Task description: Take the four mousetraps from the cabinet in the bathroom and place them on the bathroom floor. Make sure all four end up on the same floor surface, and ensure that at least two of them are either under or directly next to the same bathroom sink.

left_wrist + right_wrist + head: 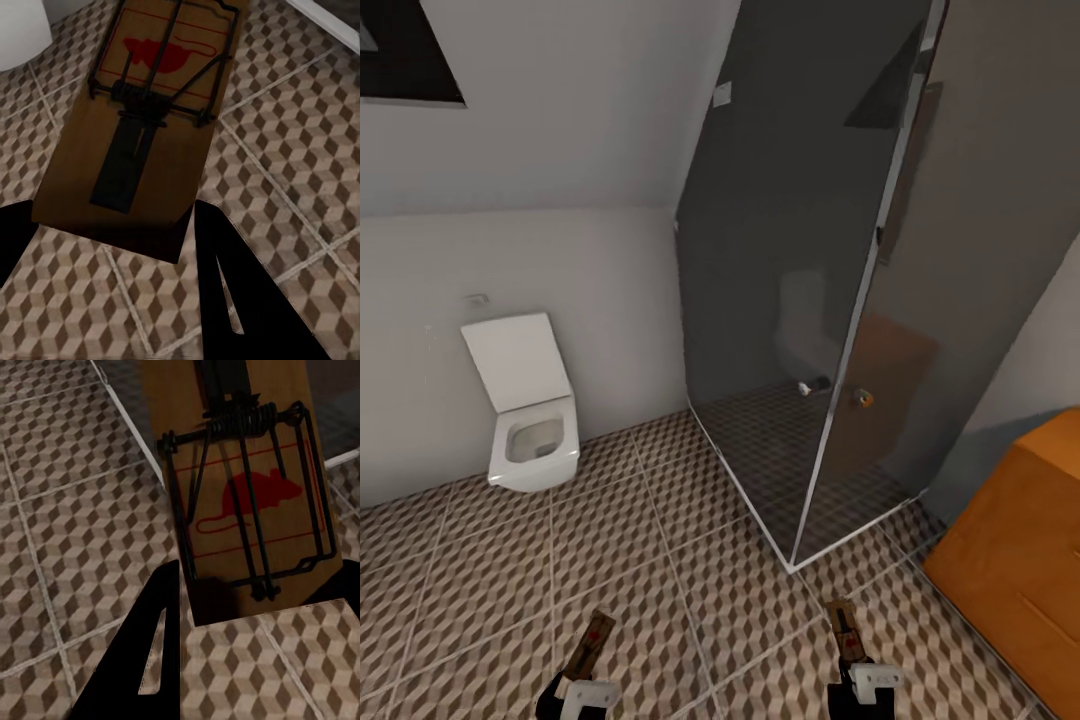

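Note:
Two mousetraps are held above the cube-patterned bathroom floor [660, 560]. My left gripper [582, 682] is shut on the near end of one mousetrap [592, 642], a tan board with dark wire and a red mouse print [142, 127]; a black finger [247, 300] shows beside it. My right gripper [855, 672] is shut on the other mousetrap [844, 628], whose spring and red print [247, 495] face the camera, flanked by a finger [154, 649]. The orange-brown cabinet [1020, 560] stands at the right edge. The bathroom sink is out of view.
A white toilet [532, 430] with its lid up hangs on the wall at left. A dark glass shower enclosure [810, 330] fills the corner ahead, its white base frame [760, 520] running across the tiles.

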